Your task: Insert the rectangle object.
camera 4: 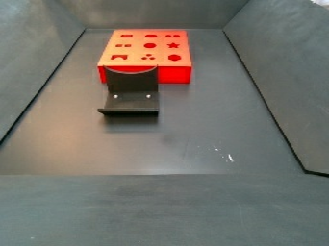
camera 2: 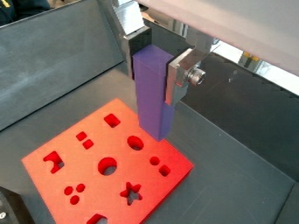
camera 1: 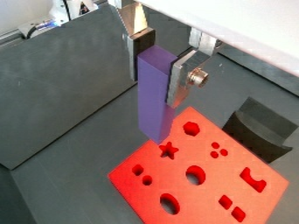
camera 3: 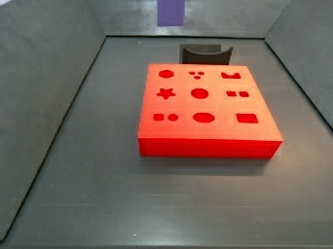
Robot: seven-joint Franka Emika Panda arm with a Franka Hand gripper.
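Dark grey matte floor (camera 3: pixel 78 195) with grey walls, then glossy red block (camera 3: pixel 205 112) pierced by star, round, rectangular and notched holes, flat on that floor in both side views and below the bar in both wrist views (camera 1: pixel 198 179) (camera 2: pixel 111 171). Behind it, dark curved fixture (camera 3: pixel 203 51) on its base plate (camera 4: pixel 129 100); no readable writing anywhere. Smooth purple-violet rectangle object (camera 1: pixel 156 96), upright and clear above the red block (camera 2: pixel 156 92), only its lower end in a side view (camera 3: pixel 170 12), clamped between the flat silver plates of the gripper (camera 1: pixel 152 57) pointing straight down (camera 2: pixel 153 54), jaws narrow on the bar.
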